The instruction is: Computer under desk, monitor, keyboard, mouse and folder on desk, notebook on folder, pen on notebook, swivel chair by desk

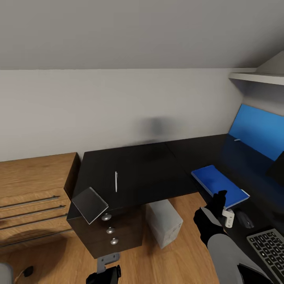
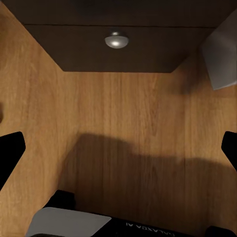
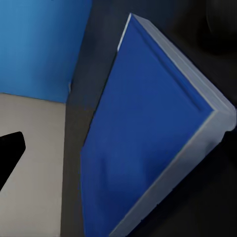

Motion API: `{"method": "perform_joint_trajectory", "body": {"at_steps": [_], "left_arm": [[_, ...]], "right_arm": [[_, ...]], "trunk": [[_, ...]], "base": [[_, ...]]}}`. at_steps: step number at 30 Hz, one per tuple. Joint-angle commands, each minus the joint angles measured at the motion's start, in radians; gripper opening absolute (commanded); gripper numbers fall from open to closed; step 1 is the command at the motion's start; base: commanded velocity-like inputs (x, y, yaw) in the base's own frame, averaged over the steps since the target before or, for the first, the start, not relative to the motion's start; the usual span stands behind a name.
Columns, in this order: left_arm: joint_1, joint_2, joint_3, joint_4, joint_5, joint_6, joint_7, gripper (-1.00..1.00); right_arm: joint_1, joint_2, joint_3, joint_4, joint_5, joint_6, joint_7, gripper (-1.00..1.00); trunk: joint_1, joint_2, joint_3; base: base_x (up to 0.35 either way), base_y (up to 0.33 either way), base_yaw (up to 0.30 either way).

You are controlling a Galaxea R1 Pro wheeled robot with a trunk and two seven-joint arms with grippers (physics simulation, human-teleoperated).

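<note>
Blue folder (image 1: 219, 184) lies on the desk (image 1: 150, 165) beside the mouse (image 1: 244, 219), and your right gripper (image 1: 221, 197), fingers spread, hangs just above its near edge.

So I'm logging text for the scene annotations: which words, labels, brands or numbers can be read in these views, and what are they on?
Only one text can be read with confidence.
Pale lettering on the dark arm part at the edge of the left wrist view: partly cut off, upside down, "GALAXEA AI".
Keyboard key legends: too small to read.
Folder, notebook, pen, computer and the blue wall panel: no markings visible.
</note>
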Motion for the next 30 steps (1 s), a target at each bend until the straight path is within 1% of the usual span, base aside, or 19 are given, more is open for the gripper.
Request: {"method": "perform_joint_trajectory", "body": {"at_steps": [1, 9, 30], "left_arm": [[-0.001, 0.001, -0.003, -0.002, 0.005, 0.003, 0.008, 1.0], [-0.001, 0.002, -0.003, -0.002, 0.002, 0.002, 0.01, 1.0], [-0.001, 0.002, -0.003, 0.0, 0.004, 0.002, 0.009, 1.0]], "right_arm": [[-0.001, 0.001, -0.003, 0.0, -0.01, 0.0, 0.01, 1.0], [-0.001, 0.001, -0.003, 0.0, -0.009, 0.0, 0.011, 1.0], [-0.001, 0.001, -0.004, -0.002, -0.009, 0.0, 0.015, 1.0]], "trunk": [[0.0, -0.001, -0.001], [0.0, -0.001, -0.001], [-0.08, 0.146, 0.065]], "base": [[-0.002, 0.001, 0.0], [0.0, 0.0, 0.0], [0.0, 0.0, 0.0]]}}
